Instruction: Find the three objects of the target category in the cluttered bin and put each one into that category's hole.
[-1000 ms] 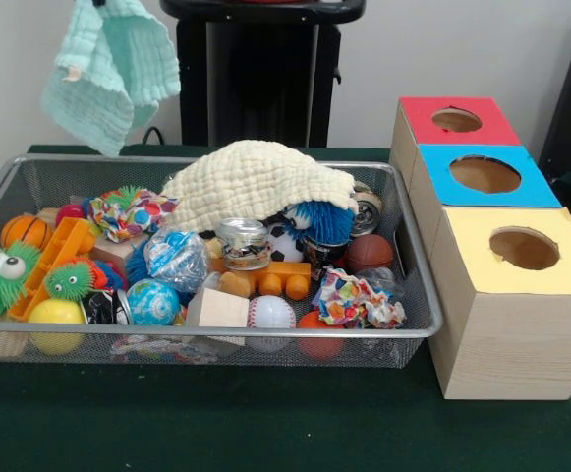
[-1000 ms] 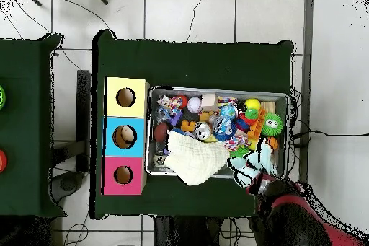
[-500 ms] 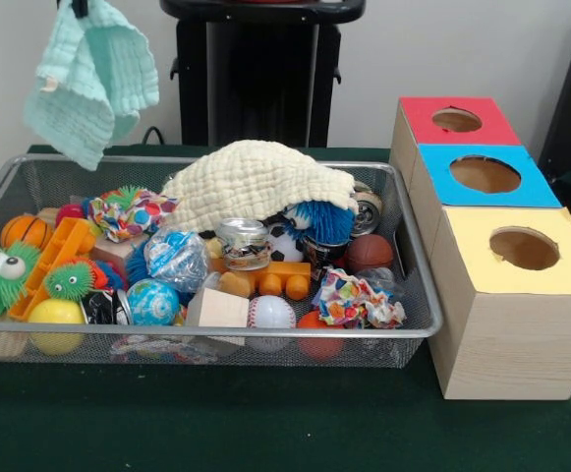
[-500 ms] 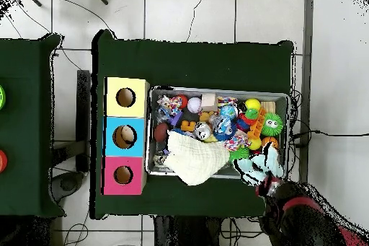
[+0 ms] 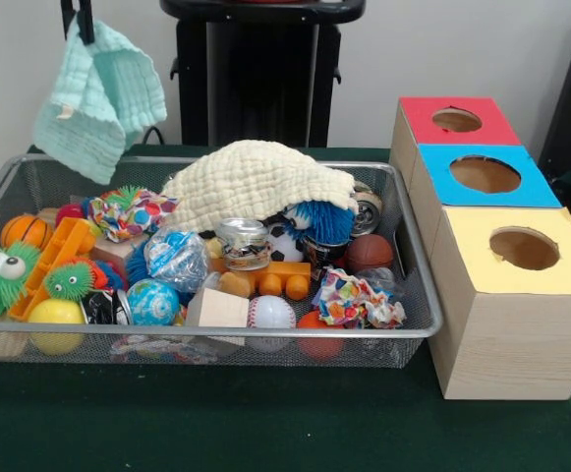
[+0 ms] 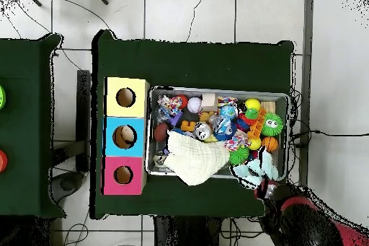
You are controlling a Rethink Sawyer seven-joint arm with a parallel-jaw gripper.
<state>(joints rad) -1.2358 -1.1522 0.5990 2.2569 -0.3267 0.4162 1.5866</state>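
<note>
Lighting: bright, even, diffuse. Shadows: soft, beneath the wire bin [image 5: 418, 295] rim and wooden boxes [image 5: 506, 295]. Glare: none. Focus: slightly soft throughout.

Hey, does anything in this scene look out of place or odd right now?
Yes. A mint cloth hangs in the air from the gripper above the bin's far corner, not lying among the toys. A cream cloth is draped over the pile, hiding what is under it. Nothing looks spilled or broken.

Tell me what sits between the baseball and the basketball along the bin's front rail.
In the front view, an orange ball and a crumpled patterned wrapper lie between the baseball and the basketball.
</note>
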